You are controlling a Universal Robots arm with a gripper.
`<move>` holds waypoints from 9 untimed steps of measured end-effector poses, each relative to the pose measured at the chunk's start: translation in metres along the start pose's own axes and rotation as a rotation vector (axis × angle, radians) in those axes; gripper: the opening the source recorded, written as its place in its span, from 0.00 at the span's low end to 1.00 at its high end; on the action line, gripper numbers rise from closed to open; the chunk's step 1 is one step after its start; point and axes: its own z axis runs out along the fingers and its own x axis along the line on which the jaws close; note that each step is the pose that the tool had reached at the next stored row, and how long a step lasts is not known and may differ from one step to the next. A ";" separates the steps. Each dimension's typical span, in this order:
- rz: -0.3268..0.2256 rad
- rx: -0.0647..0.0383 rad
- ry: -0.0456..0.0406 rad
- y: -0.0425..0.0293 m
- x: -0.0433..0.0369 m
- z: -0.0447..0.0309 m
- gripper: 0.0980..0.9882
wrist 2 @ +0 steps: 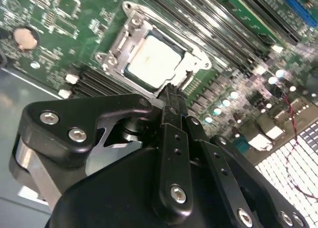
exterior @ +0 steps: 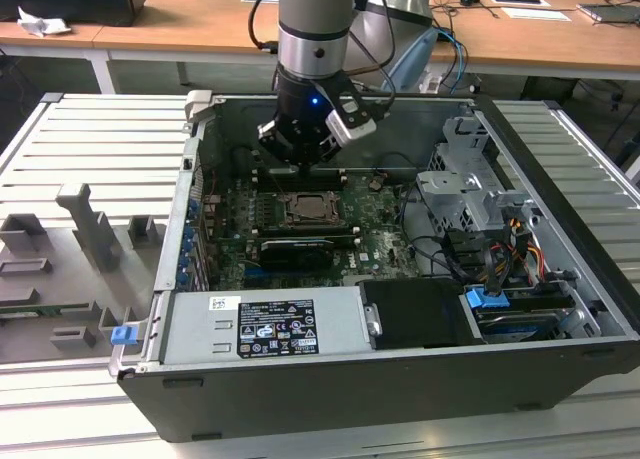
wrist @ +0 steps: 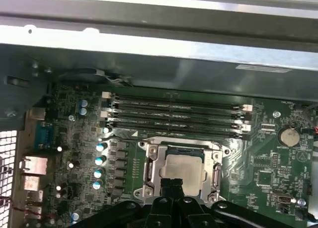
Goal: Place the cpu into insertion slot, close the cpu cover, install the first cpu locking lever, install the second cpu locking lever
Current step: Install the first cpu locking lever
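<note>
Gripper [wrist 2: 171,89] closed together, empty, poised beside the cpu cover [wrist: 149,171]; cpu [wrist: 183,169] lies in the insertion slot [wrist: 185,151]; any press, I judge, should go slow and square.

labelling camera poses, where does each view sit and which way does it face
exterior view: off the arm, above the open case, looking down inside; shows the arm and hand.
first wrist view: on the arm, facing the green board; the hand shows.
second wrist view: on the arm, behind the hand, facing the cpu.
shared: both wrist views show the cpu framed by its cover.
</note>
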 end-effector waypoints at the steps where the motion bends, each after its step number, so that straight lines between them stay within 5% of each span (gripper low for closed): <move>1: 0.000 0.000 -0.0005 0.0003 0.0031 0.0001 0.01; 9: 0.030 0.000 -0.0033 0.0023 0.0232 0.0007 0.01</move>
